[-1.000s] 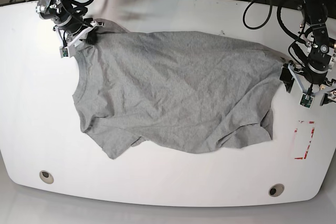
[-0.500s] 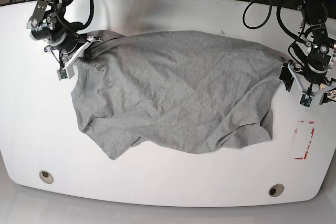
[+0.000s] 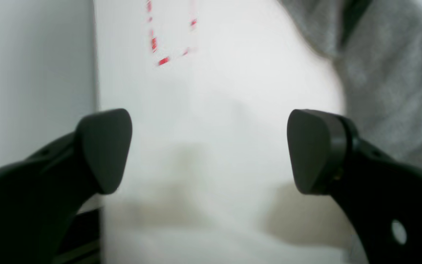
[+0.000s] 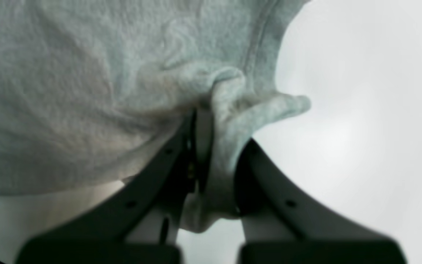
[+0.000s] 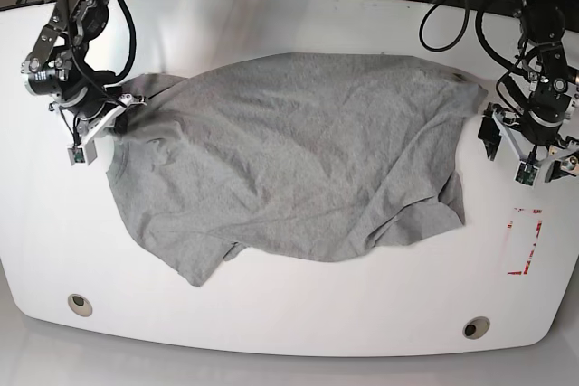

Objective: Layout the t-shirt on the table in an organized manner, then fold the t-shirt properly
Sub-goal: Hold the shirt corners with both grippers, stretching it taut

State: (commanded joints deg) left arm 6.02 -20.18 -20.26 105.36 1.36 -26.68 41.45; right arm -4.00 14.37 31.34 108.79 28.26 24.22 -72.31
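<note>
Base view is showing one t-shirt (image 5: 298, 160) lying spread on the table (image 5: 289, 314), two grommets (image 5: 80, 303) near; right hand (image 5: 107, 122) is pinching its edge, left hand (image 5: 532, 153) is gaping empty.

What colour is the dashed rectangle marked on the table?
Red: the dashed rectangle on the white table shows best in the base view.

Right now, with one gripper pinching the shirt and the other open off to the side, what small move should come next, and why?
Probably bring the open left gripper in to pinch the t-shirt at its near edge. The right gripper is shut on bunched fabric, while the left gripper's jaws hang apart over bare table, so the wrinkled shirt has no opposing pull.
</note>
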